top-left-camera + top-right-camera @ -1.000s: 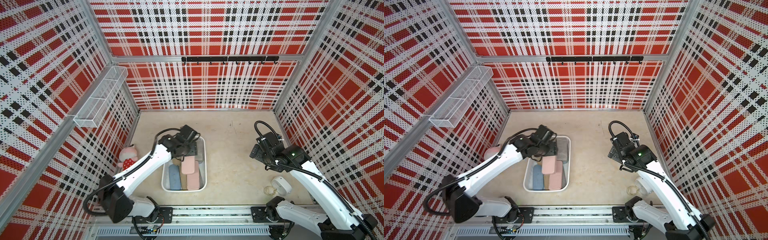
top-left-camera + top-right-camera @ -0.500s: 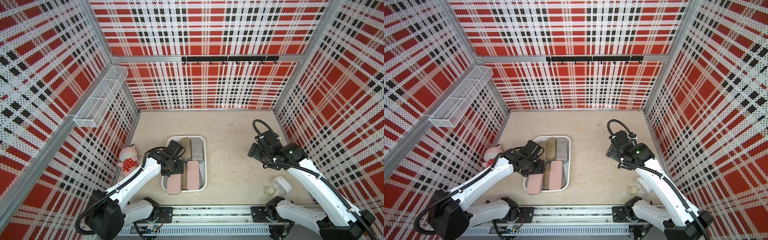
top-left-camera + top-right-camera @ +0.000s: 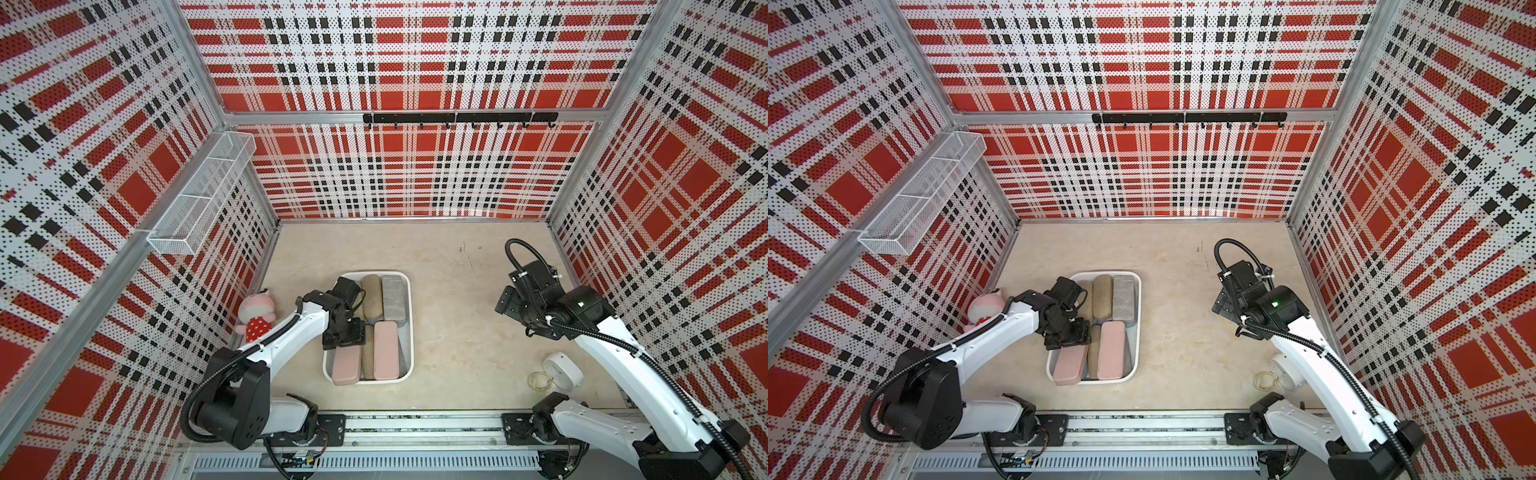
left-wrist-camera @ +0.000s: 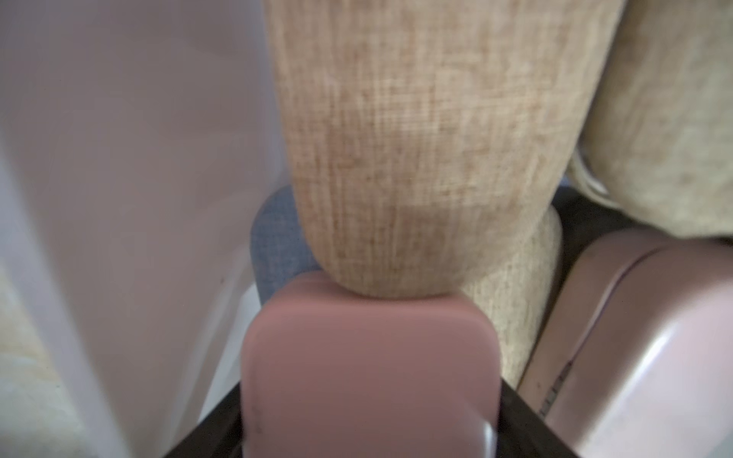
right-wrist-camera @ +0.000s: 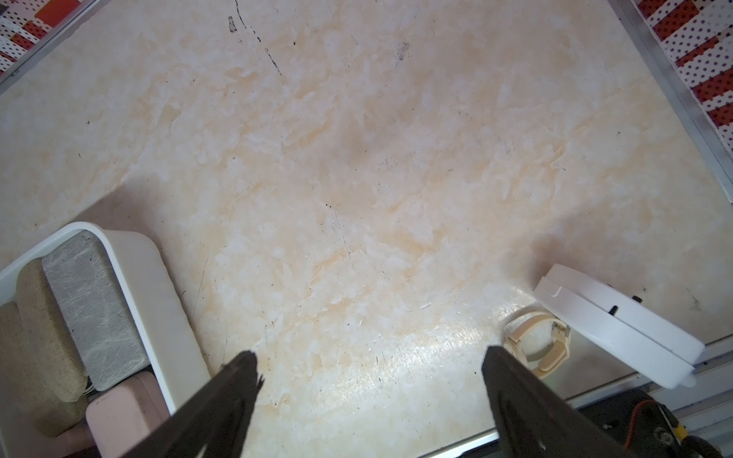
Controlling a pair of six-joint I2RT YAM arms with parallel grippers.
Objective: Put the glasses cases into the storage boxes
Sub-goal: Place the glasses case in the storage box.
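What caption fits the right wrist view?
Open right gripper hovers over the table, a white tub of glasses cases and a white device nearby.

The left tool [image 3: 343,337] is drawn back from the far end of the storage box [image 3: 410,328] to its near left corner. The pink case [image 3: 347,366] gripped in it is brought over the light blue case [image 4: 277,246], which is thereby hidden in both top views. The tan case [image 3: 371,296] and the grey case [image 3: 394,297] at the far end are uncovered. The right tool [image 3: 505,305] is shifted slightly toward the box.
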